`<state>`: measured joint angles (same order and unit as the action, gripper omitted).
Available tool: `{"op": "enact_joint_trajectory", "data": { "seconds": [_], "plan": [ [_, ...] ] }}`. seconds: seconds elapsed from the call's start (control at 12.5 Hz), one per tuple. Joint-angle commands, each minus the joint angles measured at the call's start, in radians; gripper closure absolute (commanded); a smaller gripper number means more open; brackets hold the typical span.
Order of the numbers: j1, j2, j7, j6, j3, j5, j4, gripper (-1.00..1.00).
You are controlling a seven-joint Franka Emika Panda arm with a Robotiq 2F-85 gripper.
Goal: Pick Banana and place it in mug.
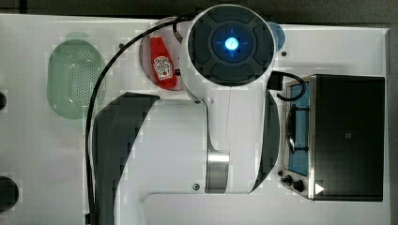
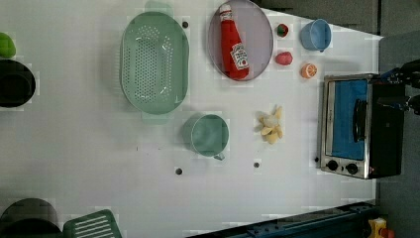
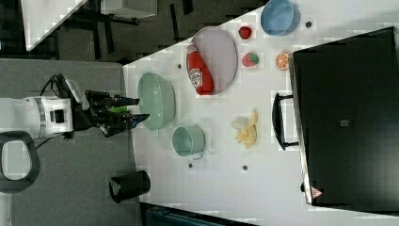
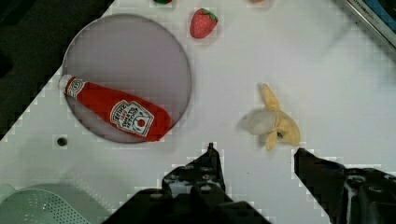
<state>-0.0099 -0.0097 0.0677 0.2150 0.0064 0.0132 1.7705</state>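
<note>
Jaws hang open and empty above the desk; best lowered straight over the banana, straddling its middle

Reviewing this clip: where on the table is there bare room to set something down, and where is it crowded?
In the left view, bare table lies below the green basket and left of the mug, running toward the table's lower edge. It is crowded between the banana, ketchup plate, small fruits and toaster oven.

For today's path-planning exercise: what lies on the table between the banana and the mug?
Nothing: in the left view, the stretch between the banana and the mug is bare white table. The right view shows the same gap.
</note>
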Motion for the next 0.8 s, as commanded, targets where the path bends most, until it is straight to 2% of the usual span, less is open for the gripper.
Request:
{"op": "enact_joint_trajectory", "data": {
  "seconds": [0.08,0.16,0.24,0.48,0.72,0.8],
  "plan": [
    [-0.105,-0.280,-0.051,-0.138,0.050,0.001,0.178,-0.48],
    [-0.105,-0.280,-0.051,-0.137,0.050,0.001,0.181,-0.68],
    [-0.105,-0.279,-0.051,-0.135,0.050,0.001,0.189,-1.00],
    [-0.105,-0.266,-0.051,-0.114,0.049,0.001,0.245,-1.00],
    [-0.104,-0.217,-0.061,-0.002,0.050,0.001,0.361,-1.00],
    [-0.104,-0.172,-0.087,0.107,0.050,0.001,0.431,-1.00]
  ]
}}
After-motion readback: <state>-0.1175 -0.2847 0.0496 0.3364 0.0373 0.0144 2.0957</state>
